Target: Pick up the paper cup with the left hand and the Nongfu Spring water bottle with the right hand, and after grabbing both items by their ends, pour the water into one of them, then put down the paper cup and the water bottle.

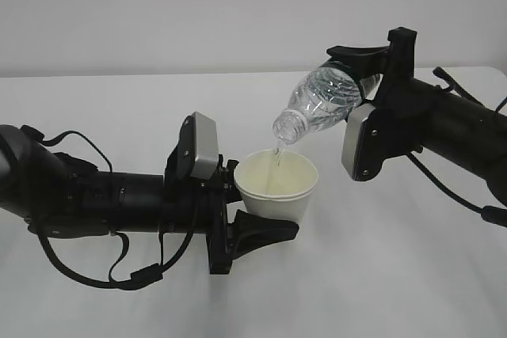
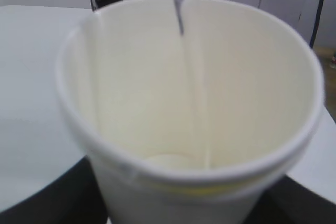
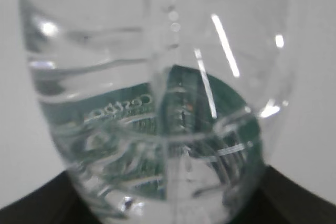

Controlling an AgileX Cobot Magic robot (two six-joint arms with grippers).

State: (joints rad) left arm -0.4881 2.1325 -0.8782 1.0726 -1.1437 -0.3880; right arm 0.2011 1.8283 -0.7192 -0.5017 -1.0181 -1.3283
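We pour water point(image 1: 276, 156) from bottle into cup.

Our left hand point(image 1: 252, 231) clamps the paper cup point(image 1: 276, 186) above the table point(image 1: 396, 275); our right hand point(image 1: 366, 65) grips the tilted water bottle point(image 1: 321, 104), mouth over the cup.

Both arms were matte black. The left hand point(image 1: 252, 231) had a rounded, tube-like forearm, thin black cables looping beneath it, and a grey-silver box module point(image 1: 202, 146) with rounded corners at the wrist. The right hand point(image 1: 360, 61) carried a matching grey-silver box point(image 1: 363, 142), with blocky black clamp parts above and black cables trailing behind. Small dots on the boxes were perhaps screws.
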